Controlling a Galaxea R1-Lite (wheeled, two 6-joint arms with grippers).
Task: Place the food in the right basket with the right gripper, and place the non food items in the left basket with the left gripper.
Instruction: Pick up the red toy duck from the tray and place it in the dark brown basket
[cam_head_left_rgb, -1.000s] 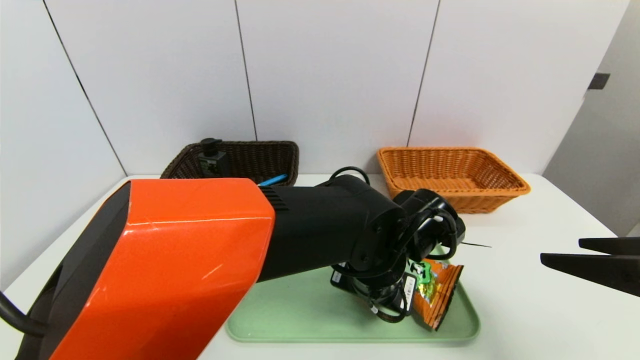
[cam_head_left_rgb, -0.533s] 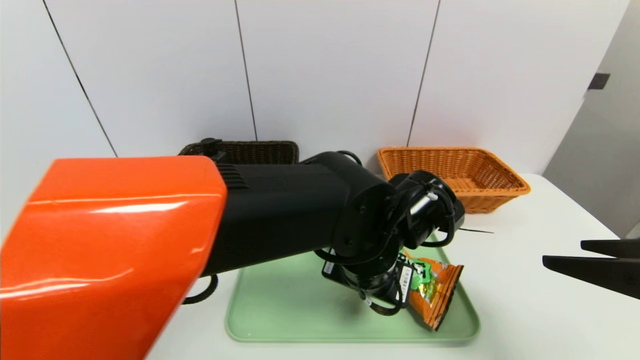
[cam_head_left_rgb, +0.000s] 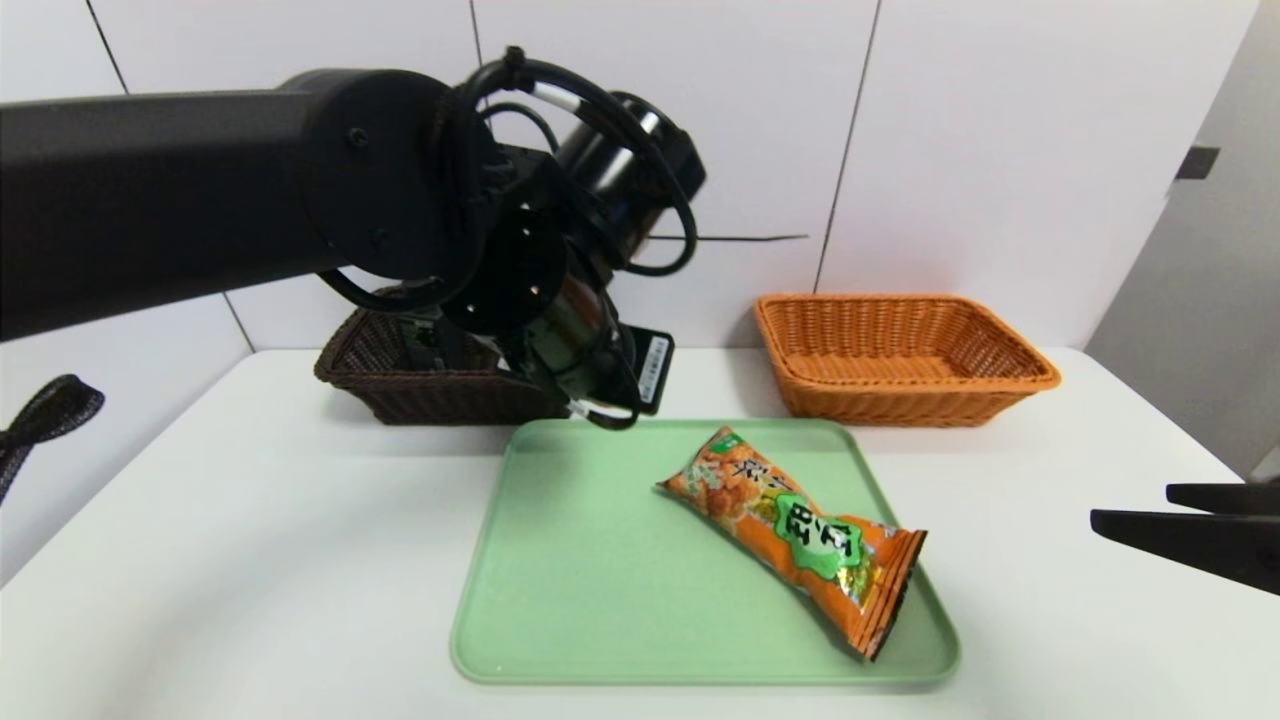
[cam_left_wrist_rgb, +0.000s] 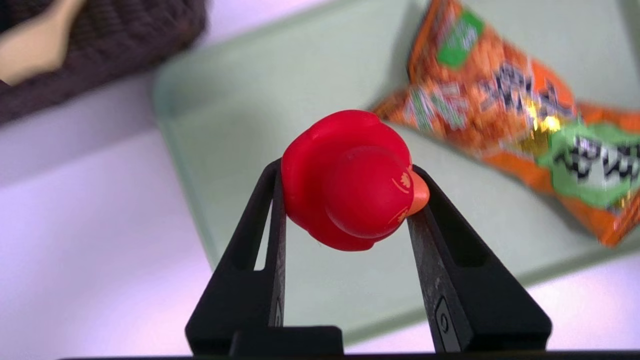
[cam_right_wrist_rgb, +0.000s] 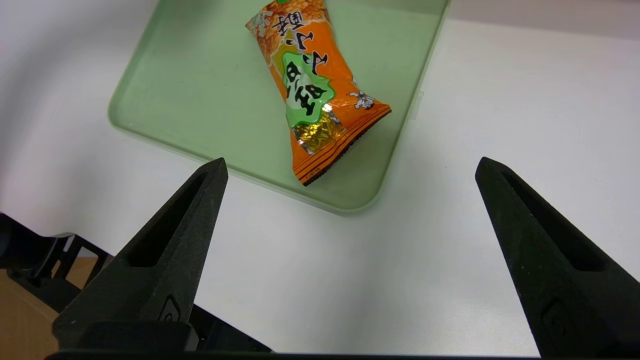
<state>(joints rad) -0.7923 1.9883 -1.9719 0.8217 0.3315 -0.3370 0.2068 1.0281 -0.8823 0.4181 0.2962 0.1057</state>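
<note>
Left tool grips red duck above green tray.

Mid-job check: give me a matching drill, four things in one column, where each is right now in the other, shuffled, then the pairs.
1. red rubber duck
2. orange snack packet
3. right gripper
4. orange basket

A. lying on the green tray
B. open, over the table beside the tray
C. clamped in the left gripper
D. at the wall, right of the brown basket

Pairs: 1-C, 2-A, 3-B, 4-D
</note>
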